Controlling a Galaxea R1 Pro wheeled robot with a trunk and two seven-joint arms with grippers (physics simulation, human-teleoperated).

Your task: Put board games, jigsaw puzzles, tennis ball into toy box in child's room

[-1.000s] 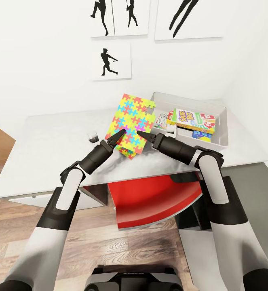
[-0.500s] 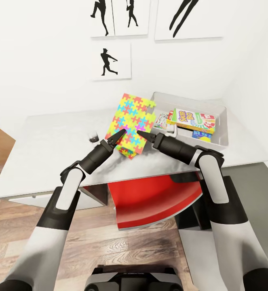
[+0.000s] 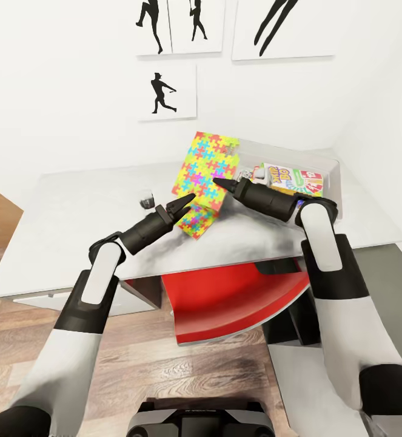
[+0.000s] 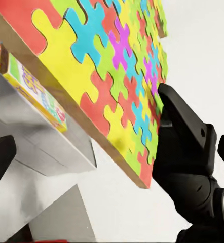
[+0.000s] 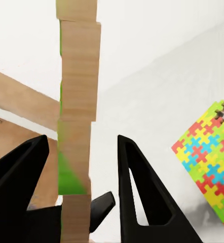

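A jigsaw puzzle [image 3: 208, 165] of bright interlocking pieces stands tilted above the table [image 3: 73, 209], with its top edge by the toy box [image 3: 333, 182]. My right gripper [image 3: 220, 181] is shut on its lower part; the right wrist view shows its wooden edge [image 5: 79, 116] between the fingers [image 5: 137, 177]. The left wrist view shows the puzzle's face [image 4: 112, 71] with a right finger [image 4: 185, 126] against it. My left gripper [image 3: 187, 199] is open, just short of the puzzle. A second jigsaw puzzle [image 3: 199, 218] lies flat below. The Skip-Bo board game [image 3: 290, 177] lies in the toy box.
A red chair [image 3: 237, 300] is tucked under the table's front edge. A dark-grey side cabinet [image 3: 376, 267] adjoins at the right. Athlete posters hang on the white wall [image 3: 73, 91].
My right gripper has raised the puzzle and carried it right toward the toy box. My left gripper has come off the puzzle and stayed low. The second puzzle now shows more fully.
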